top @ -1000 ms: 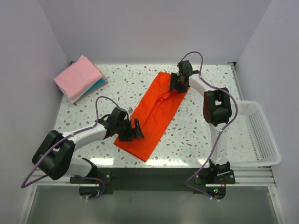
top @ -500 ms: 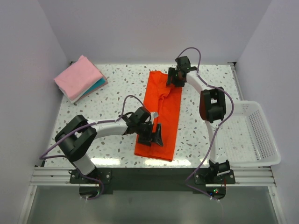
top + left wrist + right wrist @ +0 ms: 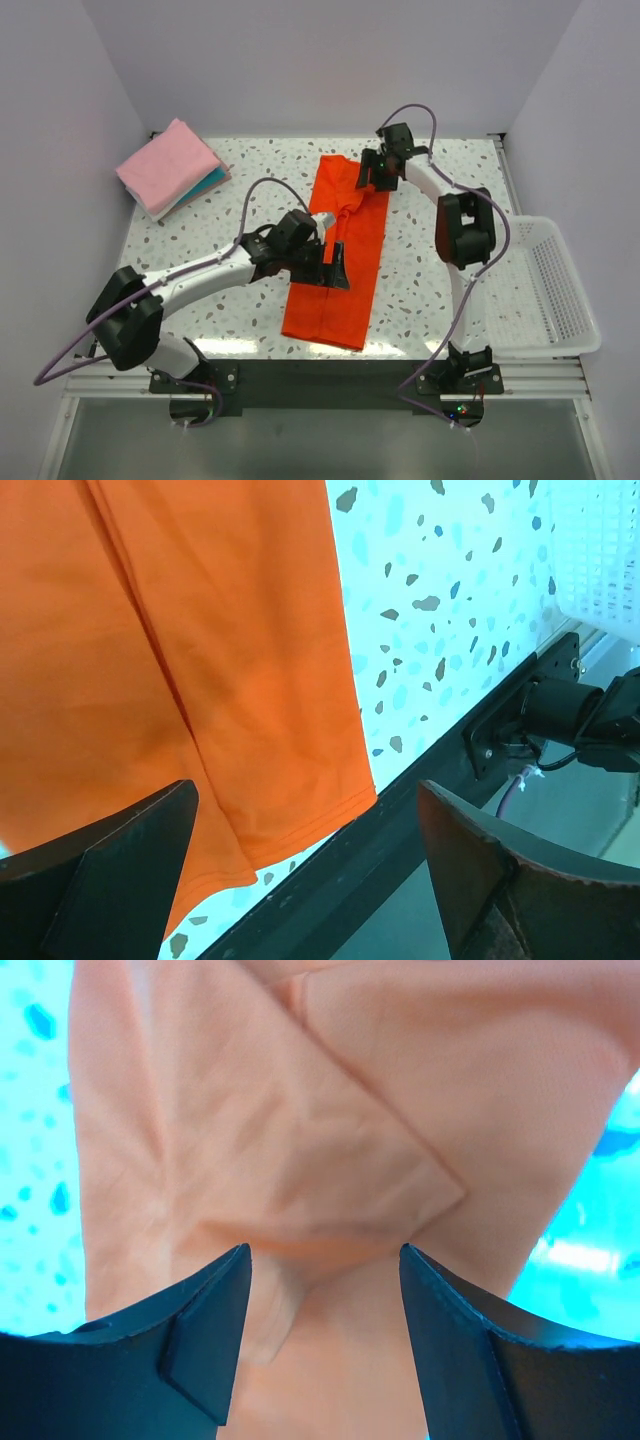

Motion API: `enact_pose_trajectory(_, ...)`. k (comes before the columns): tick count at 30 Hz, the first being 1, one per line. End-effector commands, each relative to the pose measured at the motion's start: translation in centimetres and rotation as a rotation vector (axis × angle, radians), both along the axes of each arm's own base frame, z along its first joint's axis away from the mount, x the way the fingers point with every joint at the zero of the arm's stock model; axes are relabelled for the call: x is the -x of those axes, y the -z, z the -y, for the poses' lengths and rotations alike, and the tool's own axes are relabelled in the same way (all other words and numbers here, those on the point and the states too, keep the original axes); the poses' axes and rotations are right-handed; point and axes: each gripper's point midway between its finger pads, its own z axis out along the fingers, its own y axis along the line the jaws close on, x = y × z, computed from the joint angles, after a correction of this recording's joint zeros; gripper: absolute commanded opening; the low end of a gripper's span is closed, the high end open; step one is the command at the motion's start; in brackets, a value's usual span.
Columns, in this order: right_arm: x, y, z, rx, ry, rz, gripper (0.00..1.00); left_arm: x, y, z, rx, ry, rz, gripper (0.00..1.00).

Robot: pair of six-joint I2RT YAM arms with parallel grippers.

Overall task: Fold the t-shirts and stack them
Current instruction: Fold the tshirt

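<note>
A robotics lab cell: plain white walls [image 3: 330, 70] around a speckled tabletop [image 3: 250, 170], arms [image 3: 190, 285] bolted to a metal rail [image 3: 540, 377].

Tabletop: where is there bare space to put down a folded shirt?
Bare speckled top lies between the pink-and-teal stack and the orange shirt, toward the far edge. A narrower strip runs between that shirt and the right arm. The left arm crowds the near-left.
</note>
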Motion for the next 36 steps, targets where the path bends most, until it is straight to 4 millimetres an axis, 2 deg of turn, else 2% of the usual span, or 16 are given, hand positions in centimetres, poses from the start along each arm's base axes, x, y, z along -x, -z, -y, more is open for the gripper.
enact_pose_trajectory(1,1.0,-9.9,-0.8,-0.055,-0.019,0.164,0.64,-0.5,-0.9,-2.7,-0.076,-0.034,0.078,0.96)
enact_pose_trajectory(2,1.8,-10.6,-1.0,-0.058,-0.021,0.169,0.64,-0.4,-0.5,-3.4,-0.093,-0.045,0.075,0.96)
enact_pose_trajectory(3,3.3,-9.5,-1.3,-0.046,-0.028,0.139,0.64,0.0,0.6,-4.5,-0.124,-0.059,0.058,0.96)
enact_pose_trajectory(4,4.3,-9.9,-1.6,-0.044,-0.031,0.136,0.64,0.0,1.0,-5.3,-0.144,-0.08,0.058,0.95)
enact_pose_trajectory(5,5.8,-11.4,-2.3,-0.047,-0.048,0.157,0.64,0.7,1.4,-6.4,-0.158,-0.092,0.05,0.95)
enact_pose_trajectory(7,9.4,-9.4,-2.3,-0.02,-0.046,0.087,0.64,1.0,1.6,-7.3,-0.162,-0.122,0.046,0.95)
enact_pose_trajectory(8,11.1,-10.9,-3.0,-0.03,-0.058,0.111,0.64,1.7,1.9,-8.1,-0.165,-0.131,0.044,0.95)
enact_pose_trajectory(9,13.6,-8.5,-2.6,-0.007,-0.055,0.048,0.64,1.9,2.0,-8.6,-0.166,-0.144,0.041,0.95)
enact_pose_trajectory(14,22.9,-6.4,-2.9,-0.02,-0.006,-0.049,0.64,4.2,3.1,-10.5,-0.158,-0.181,0.005,0.94)
enact_pose_trajectory(15,26.0,-5.8,-3.0,-0.021,-0.023,-0.071,0.64,4.9,4.0,-11.3,-0.176,-0.187,-0.014,0.94)
enact_pose_trajectory(17,29.0,-5.1,-3.1,-0.037,0.024,-0.104,0.64,5.5,4.5,-12.4,-0.198,-0.205,-0.026,0.93)
enact_pose_trajectory(18,32.1,-4.8,-3.4,-0.06,0.02,-0.137,0.64,5.3,4.6,-12.9,-0.212,-0.22,-0.02,0.93)
enact_pose_trajectory(20,35.2,-3.4,-2.9,-0.03,0.03,-0.16,0.64,5.7,5.1,-13.5,-0.219,-0.221,-0.019,0.91)
enact_pose_trajectory(24,40.1,-2.7,-2.4,-0.048,0.07,-0.199,0.62,6.5,6.4,-13.7,-0.209,-0.21,-0.054,0.9)
enact_pose_trajectory(29,43.7,-1.2,-3.3,-0.033,0.06,-0.253,0.61,6.5,6.8,-13.3,-0.188,-0.218,-0.061,0.83)
enact_pose_trajectory(36,45.6,0.8,-4.3,0.059,0.082,-0.263,0.57,6.3,6.9,-12.7,-0.17,-0.192,-0.056,0.79)
